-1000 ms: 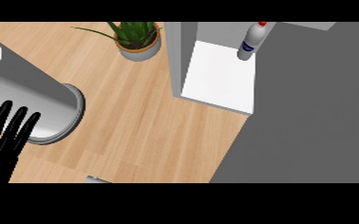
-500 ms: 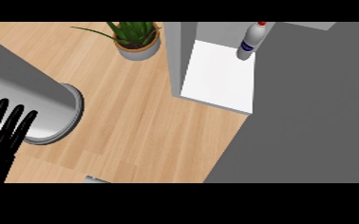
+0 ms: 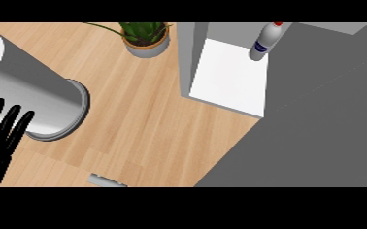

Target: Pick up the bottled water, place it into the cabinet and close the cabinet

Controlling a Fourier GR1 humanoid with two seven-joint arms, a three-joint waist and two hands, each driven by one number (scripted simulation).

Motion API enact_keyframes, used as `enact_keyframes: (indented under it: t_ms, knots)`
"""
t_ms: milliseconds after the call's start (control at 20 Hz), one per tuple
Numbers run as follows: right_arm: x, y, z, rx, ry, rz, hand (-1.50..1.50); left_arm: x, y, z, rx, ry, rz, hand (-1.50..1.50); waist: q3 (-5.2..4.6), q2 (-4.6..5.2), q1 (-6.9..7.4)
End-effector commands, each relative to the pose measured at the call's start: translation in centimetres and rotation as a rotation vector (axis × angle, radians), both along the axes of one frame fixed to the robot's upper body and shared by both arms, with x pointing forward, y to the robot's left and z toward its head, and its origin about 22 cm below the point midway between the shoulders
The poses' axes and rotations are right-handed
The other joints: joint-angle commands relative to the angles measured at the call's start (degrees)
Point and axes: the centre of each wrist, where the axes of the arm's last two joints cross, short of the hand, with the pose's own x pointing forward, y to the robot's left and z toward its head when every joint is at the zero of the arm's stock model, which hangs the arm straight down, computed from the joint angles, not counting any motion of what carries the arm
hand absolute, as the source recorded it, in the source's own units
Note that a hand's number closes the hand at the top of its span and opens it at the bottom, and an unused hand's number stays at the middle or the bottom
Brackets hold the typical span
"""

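Swinging the door shut cleanly is what's left: water bottle (image 3: 265,43) stands inside the cabinet (image 3: 233,77), left hand (image 3: 10,131) open.

- I am looking down on a wooden counter (image 3: 143,121) with a light, straight grain.
- A potted plant (image 3: 147,38) is standing on it at the far edge.
- A grey cylinder (image 3: 43,102) is standing upright on its left part.
- A white shelf (image 3: 229,77) of the cabinet is carrying the bottled water (image 3: 264,42), which is standing upright at its far right corner.
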Motion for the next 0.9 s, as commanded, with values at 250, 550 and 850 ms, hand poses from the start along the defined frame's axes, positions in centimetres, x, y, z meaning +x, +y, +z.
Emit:
enact_keyframes:
  t_ms: [250, 550, 850]
  knots:
    - [1.1, 2.1, -1.4, 0.091, 0.149, -0.011, 1.50, 0.4, 0.5, 0.5, 0.001, -0.017, -0.010, -1.50, 0.51, 1.09, 0.70]
    - [4.0, 2.0, -0.2, -0.018, 0.040, -0.091, 1.50, 0.4, 0.8, 0.2, 0.004, -0.003, 0.000, -1.50, 0.54, 0.09, 0.10]
    - [7.7, 3.3, 0.0, -0.141, 0.020, -0.142, 1.50, 0.8, 1.2, 0.2, 0.002, -0.009, 0.011, -1.50, 0.59, -0.19, -0.49]
